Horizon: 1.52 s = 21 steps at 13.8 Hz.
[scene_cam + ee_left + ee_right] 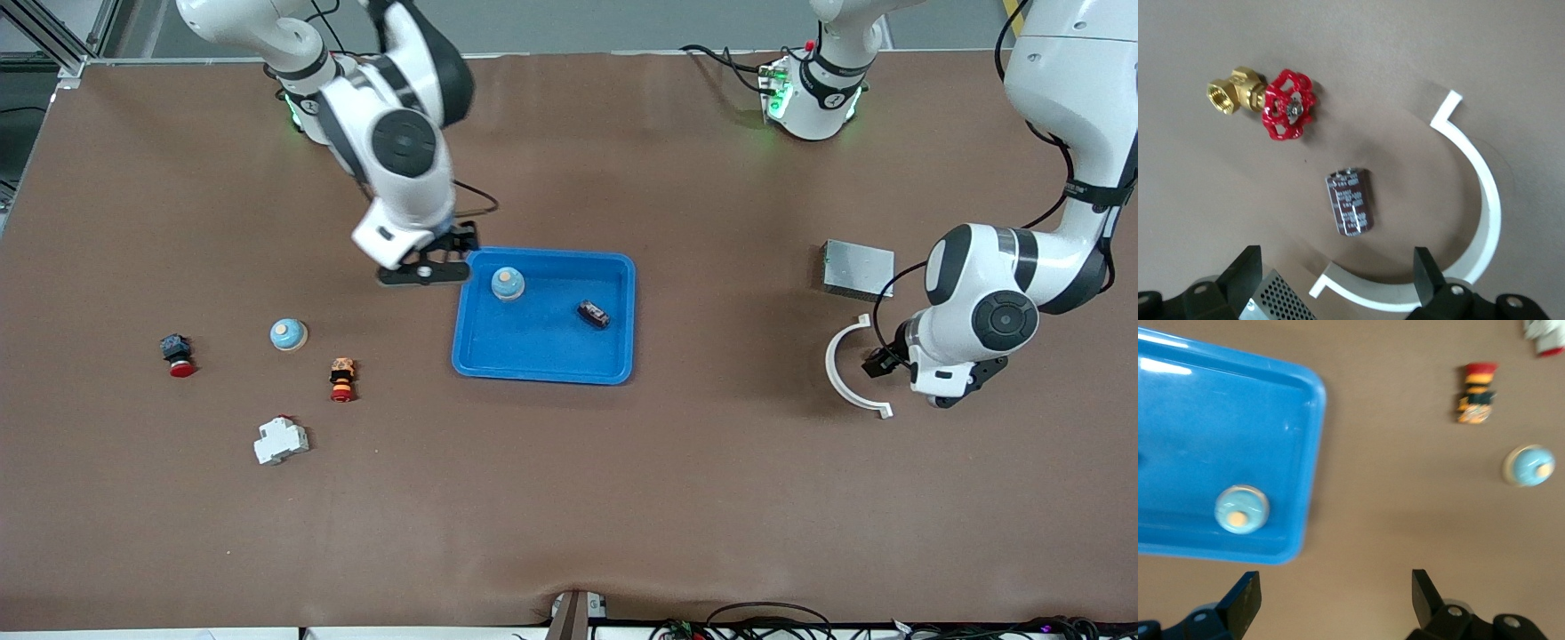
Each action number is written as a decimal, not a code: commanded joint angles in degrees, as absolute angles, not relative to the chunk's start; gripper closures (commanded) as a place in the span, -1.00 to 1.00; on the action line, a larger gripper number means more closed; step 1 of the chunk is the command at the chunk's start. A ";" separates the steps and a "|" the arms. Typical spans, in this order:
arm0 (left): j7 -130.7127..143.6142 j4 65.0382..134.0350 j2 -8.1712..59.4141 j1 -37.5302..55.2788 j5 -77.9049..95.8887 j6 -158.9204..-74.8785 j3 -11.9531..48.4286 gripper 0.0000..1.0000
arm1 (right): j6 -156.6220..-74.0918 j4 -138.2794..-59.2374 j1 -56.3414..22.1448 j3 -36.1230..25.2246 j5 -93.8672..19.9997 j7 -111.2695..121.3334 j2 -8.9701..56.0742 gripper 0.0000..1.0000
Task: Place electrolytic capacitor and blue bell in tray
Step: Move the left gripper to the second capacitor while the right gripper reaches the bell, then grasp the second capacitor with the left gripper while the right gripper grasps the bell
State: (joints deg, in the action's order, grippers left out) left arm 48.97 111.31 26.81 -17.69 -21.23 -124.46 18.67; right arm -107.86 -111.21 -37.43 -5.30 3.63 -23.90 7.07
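The blue tray (533, 347) lies mid-table. One blue bell (508, 283) stands in it near its corner toward the right arm, also in the right wrist view (1240, 509). A small dark part (593, 313) lies in the tray too. A second blue bell (288, 334) stands on the table toward the right arm's end (1530, 465). My right gripper (425, 269) (1335, 600) is open and empty beside the tray's corner. My left gripper (880, 363) (1337, 280) is open and empty over the dark brown electrolytic capacitor (1350, 201), which lies on the table, hidden in the front view.
A white curved strip (845, 373) (1485, 200) partly rings the capacitor. A brass valve with a red handwheel (1281, 105) lies beside it. A grey metal box (857, 268) (1275, 300) sits close by. Two red-button switches (178, 354) (341, 378) and a white breaker (281, 440) lie toward the right arm's end.
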 commanded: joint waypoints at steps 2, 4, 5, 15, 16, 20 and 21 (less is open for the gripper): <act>48.78 112.15 27.42 -19.07 -26.53 -127.61 19.42 -1.00 | -109.51 -118.65 -24.12 -4.66 4.92 -1.56 -0.96 -1.00; 48.78 111.97 28.21 -20.04 -27.51 -129.28 19.42 -1.00 | -111.87 -119.35 -17.00 -4.66 5.01 9.96 -0.79 -1.00; 48.78 111.97 28.91 -20.04 -27.86 -130.24 19.42 -1.00 | -115.28 -120.83 -13.48 -4.66 5.01 15.59 -0.53 -1.00; 48.96 114.87 30.94 -22.32 -29.44 -135.25 19.51 -1.00 | -131.31 -122.26 -1.58 -4.48 4.75 31.02 15.90 -1.00; 49.04 114.87 31.02 -22.32 -29.44 -135.44 19.51 -1.00 | -131.92 -122.34 -1.50 -4.48 4.66 31.03 16.69 -1.00; 49.66 114.70 31.73 -22.15 -29.44 -135.53 19.60 -0.37 | -134.72 -123.30 -1.58 -4.31 4.04 31.03 20.21 -1.00; 49.75 114.70 31.73 -22.15 -29.36 -135.53 19.60 -0.09 | -136.91 -124.53 -1.67 -4.22 4.04 31.03 20.48 -1.00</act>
State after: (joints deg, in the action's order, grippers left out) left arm 48.97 114.17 31.77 -21.40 -28.03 -134.78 18.80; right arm -133.79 -122.84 -2.95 -5.50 4.27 30.31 19.69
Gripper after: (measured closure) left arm 0.233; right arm 0.000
